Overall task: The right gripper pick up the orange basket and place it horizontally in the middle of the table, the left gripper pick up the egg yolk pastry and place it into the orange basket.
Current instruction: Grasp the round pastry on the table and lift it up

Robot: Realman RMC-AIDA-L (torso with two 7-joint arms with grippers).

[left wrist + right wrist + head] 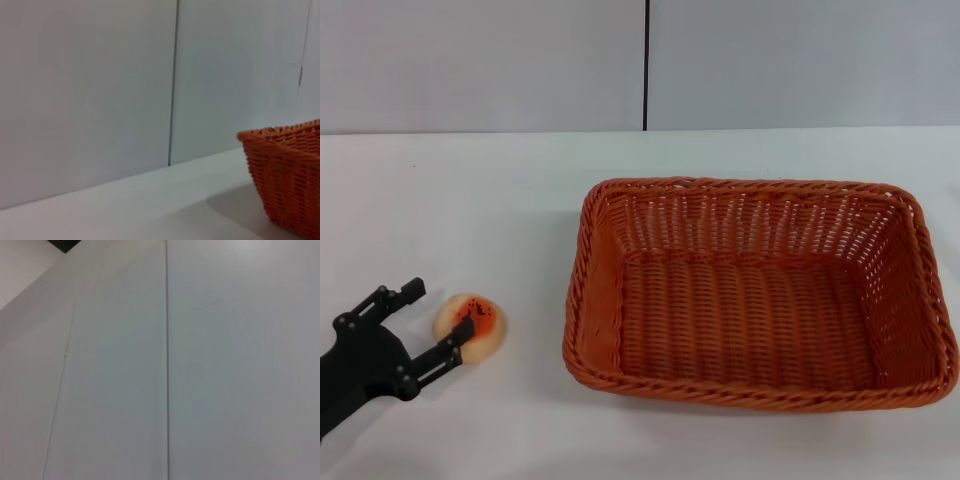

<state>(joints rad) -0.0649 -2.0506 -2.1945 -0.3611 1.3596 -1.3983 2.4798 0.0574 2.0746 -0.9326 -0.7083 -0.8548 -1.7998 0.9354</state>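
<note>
A: What is seen at the left?
B: The left end effector [438,320], fingers spread apart, is set at the egg yolk pastry [471,326] on the desk [500,200].
A: And rightward?
B: The orange basket [760,292] is seen lying horizontally, well apart

On the table [520,420] we find the orange basket [760,385] resting flat with its long side across our view, right of centre, its opening upward. The egg yolk pastry [478,322] lies on the table well to the left of the basket, apart from it and slightly nearer to us than the basket's middle. The left gripper [433,325] sits at the near left corner, reaching in from the left edge; its spread fingers flank the pastry's left side (contact we cannot confirm). A wall [480,60] stands behind the table's far edge. From the left wrist view, the basket's corner [287,180] stands on the table before that wall.
</note>
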